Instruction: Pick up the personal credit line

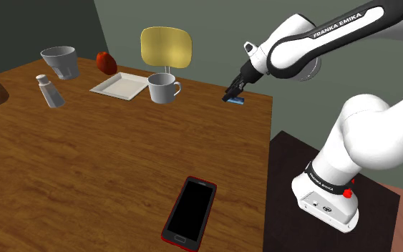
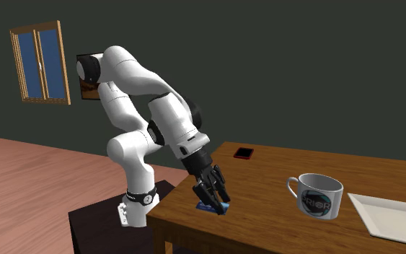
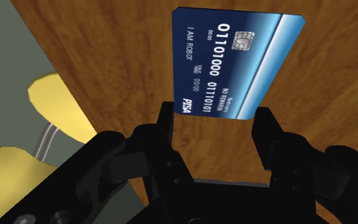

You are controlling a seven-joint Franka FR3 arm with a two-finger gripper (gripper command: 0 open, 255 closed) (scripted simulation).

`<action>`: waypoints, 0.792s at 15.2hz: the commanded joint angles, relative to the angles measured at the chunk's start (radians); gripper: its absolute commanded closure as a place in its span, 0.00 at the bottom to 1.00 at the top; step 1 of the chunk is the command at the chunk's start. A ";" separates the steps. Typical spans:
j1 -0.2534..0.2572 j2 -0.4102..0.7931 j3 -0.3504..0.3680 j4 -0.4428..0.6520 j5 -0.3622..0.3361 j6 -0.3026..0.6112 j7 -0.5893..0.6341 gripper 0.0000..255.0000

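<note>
The personal credit line is a dark blue credit card (image 3: pixel 228 63) with a chip and white digits. It lies low on the wooden table (image 1: pixel 121 165) near the edge on the stand's side. My black gripper (image 3: pixel 214 124) clasps the card's near end, one finger against each long edge. In the shoulder view the gripper (image 1: pixel 233 94) reaches down onto the card (image 1: pixel 238 103) to the right of the mug. In the second exterior view the gripper (image 2: pixel 213 198) stands over the card (image 2: pixel 214 208) at the table's near corner.
A white mug (image 1: pixel 163 88), a white plate (image 1: pixel 119 85), a grey bowl (image 1: pixel 59 61), a tube (image 1: pixel 49 91) and a red fruit (image 1: pixel 107 62) stand across the far side. A red-cased phone (image 1: pixel 190 212) lies near the front. A yellow chair (image 1: pixel 166 46) stands behind the table.
</note>
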 commanded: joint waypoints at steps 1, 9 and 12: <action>-0.011 -0.011 0.011 0.006 -0.006 -0.019 0.009 1.00; -0.072 -0.091 0.067 0.067 -0.047 -0.166 0.066 1.00; -0.087 -0.115 0.081 0.093 -0.058 -0.217 0.083 1.00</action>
